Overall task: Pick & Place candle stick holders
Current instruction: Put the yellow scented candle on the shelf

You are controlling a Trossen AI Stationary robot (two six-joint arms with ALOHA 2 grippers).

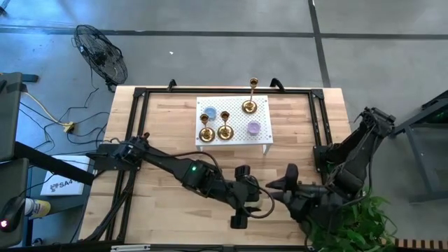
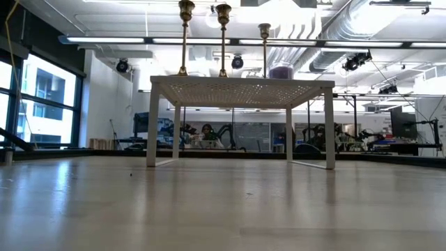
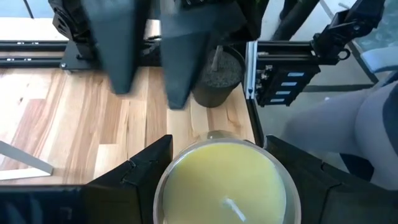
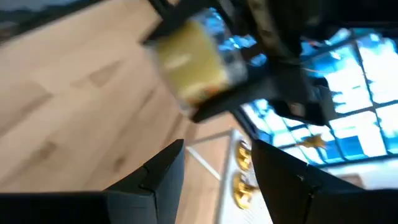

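Three gold candle stick holders (image 1: 225, 131) stand by their round bases on a white perforated stand (image 1: 234, 115) at the table's far middle; in the low view the candle stick holders (image 2: 223, 38) rise from the stand's top (image 2: 240, 85). Near the table's front edge my left gripper (image 1: 260, 201) is shut on a glass jar with a pale yellow candle (image 3: 227, 186). My right gripper (image 1: 280, 187) stands open just right of the jar, pointing toward it, with nothing between its fingers (image 4: 155, 180). Neither gripper is near the holders. My left gripper pinches the candle jar's side wall (image 3: 163, 186) between its two fingers (image 3: 140, 177), one on each side. The fingers come from the table's left, slanting downward. The jar (image 4: 193, 62) sits about upright, wick end up, lifted clear of the table.
A blue jar (image 1: 208, 112) and a purple jar (image 1: 253, 127) also sit on the stand. Black frame rails (image 1: 140, 98) border the table. A dark pot (image 3: 214, 78) with a green plant (image 1: 360, 213) stands at the near right corner. Bare wood lies before the stand.
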